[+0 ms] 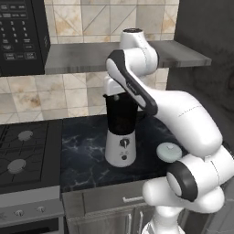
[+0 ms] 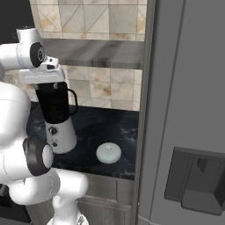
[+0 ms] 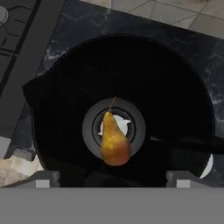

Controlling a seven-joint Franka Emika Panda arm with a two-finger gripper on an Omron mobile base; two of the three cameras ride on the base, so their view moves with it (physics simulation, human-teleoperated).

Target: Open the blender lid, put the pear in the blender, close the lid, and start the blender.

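Note:
The blender point(image 1: 121, 132) point(image 2: 57, 118) stands on the dark marble counter, its near-black jar open at the top. My gripper point(image 3: 111, 180) point(image 2: 46, 86) hovers just above the jar mouth, jaws wide apart with nothing between them. In the hand view I look straight down into the jar: the orange-yellow pear point(image 3: 114, 141) lies inside at the bottom, over the round hub, stem pointing up the picture. On the counter to the right of the blender, the pale blender lid point(image 1: 168, 151) point(image 2: 108, 153) rests apart from it.
A stove point(image 1: 23, 155) borders the counter point(image 1: 82, 155) on the left, with a microwave point(image 1: 20, 36) above it. A grey shelf point(image 1: 77, 57) runs along the tiled wall over the blender. A tall fridge point(image 2: 189, 110) closes off the right side.

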